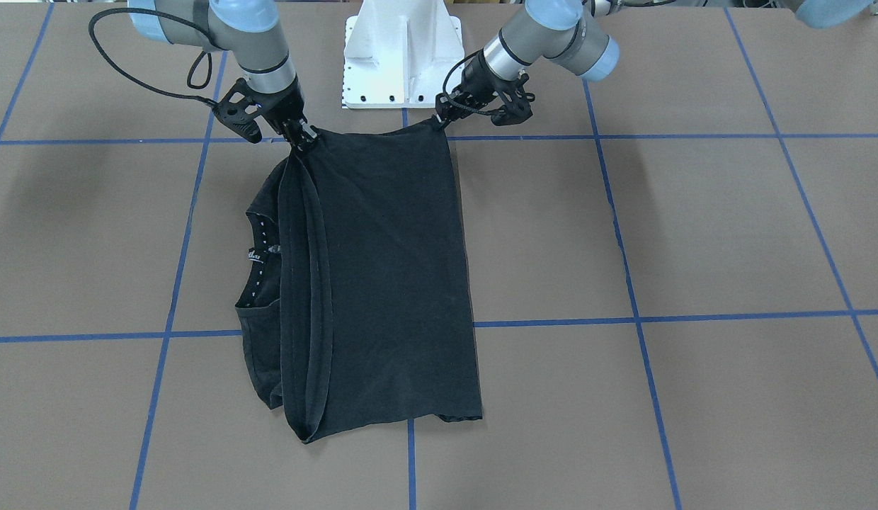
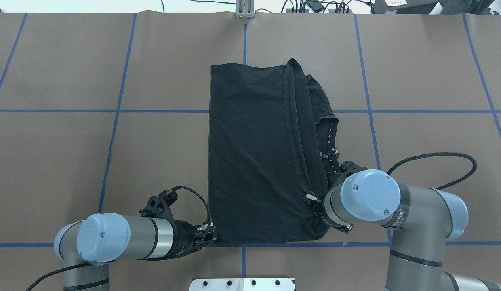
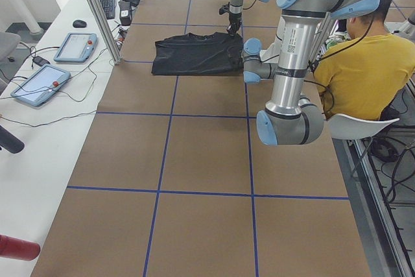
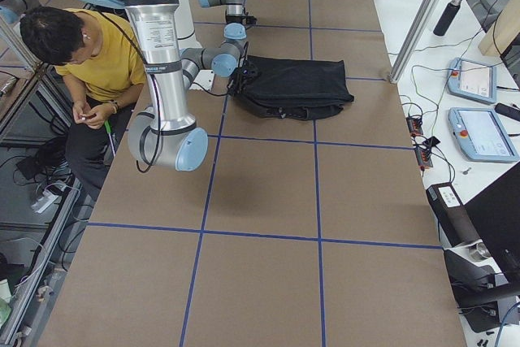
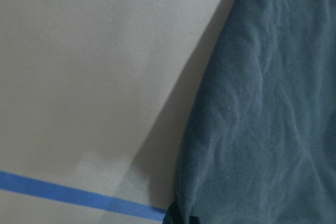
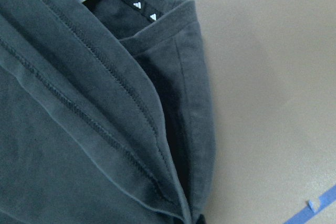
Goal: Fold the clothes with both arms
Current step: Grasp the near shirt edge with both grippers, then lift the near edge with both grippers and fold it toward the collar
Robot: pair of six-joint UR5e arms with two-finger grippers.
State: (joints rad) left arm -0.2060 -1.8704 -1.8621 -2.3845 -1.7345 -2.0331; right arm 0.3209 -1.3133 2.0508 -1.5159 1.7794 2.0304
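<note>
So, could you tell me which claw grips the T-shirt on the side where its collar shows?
The right claw: the collar lies just beyond it, while the left claw pinches the black T-shirt at its plain corner.

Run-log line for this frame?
fold underway | left gripper pinches T-shirt near corner | right gripper pinches other corner | collar exposed

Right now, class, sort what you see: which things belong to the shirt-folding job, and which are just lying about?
Job in hand:
black short-sleeved T-shirt
left black two-finger gripper
right black two-finger gripper

Lying about:
white metal pedestal base
blue-grey touchscreen pendant
black keyboard
</note>
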